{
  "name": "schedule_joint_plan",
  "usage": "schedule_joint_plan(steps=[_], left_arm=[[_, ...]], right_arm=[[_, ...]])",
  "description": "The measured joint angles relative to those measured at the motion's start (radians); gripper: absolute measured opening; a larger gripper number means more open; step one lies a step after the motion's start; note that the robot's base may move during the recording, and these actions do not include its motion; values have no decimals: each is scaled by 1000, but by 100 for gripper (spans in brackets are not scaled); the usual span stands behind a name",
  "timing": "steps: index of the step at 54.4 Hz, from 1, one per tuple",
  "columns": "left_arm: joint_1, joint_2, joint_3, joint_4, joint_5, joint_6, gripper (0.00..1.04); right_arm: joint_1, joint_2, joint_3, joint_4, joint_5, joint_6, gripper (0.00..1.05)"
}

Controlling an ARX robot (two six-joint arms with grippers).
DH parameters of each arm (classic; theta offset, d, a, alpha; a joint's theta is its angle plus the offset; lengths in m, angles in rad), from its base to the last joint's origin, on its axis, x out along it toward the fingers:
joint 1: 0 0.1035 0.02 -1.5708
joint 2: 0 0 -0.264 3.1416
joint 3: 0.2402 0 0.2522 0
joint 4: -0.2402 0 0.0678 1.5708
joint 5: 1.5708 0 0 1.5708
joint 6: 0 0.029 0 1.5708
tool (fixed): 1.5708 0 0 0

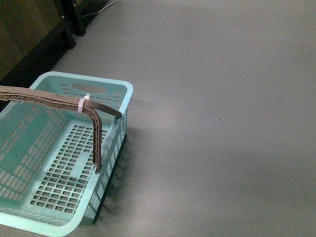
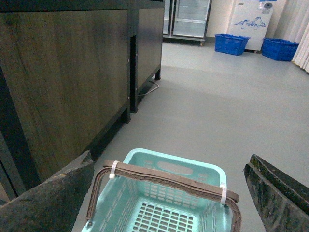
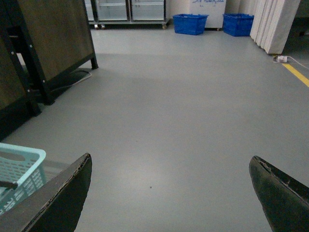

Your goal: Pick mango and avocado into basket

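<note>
The turquoise basket (image 1: 29,143) stands empty on the grey floor at the lower left of the front view, its brownish handle (image 1: 59,101) raised, with white zip ties. It also shows in the left wrist view (image 2: 193,171), below my open left gripper (image 2: 169,193); its corner shows in the right wrist view (image 3: 21,166). My right gripper (image 3: 170,193) is open and empty over bare floor to the right of the basket. The mango and the avocado are out of view. Neither arm shows in the front view.
A dark wooden cabinet (image 2: 63,82) on black legs stands left of the basket; its base shows in the front view (image 1: 34,47). Blue crates (image 3: 190,23) and glass-door fridges (image 2: 190,19) stand at the far wall. A yellow floor line (image 3: 295,73) runs at the right.
</note>
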Motion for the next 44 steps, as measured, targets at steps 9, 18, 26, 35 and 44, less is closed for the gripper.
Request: schedule_joint_plan(steps=[9, 18, 26, 35, 44], left_arm=[[0, 0, 0, 0, 0, 0, 96], [0, 0, 0, 0, 0, 0, 96], [0, 0, 0, 0, 0, 0, 96], [32, 183, 124, -288, 157, -354, 96], [85, 353, 182, -186, 241, -753, 96]], right_arm=[[0, 0, 0, 0, 0, 0, 96], [0, 0, 0, 0, 0, 0, 96], [0, 0, 0, 0, 0, 0, 96], [0, 0, 0, 0, 1, 0, 96], [0, 0, 0, 0, 2, 0, 96]])
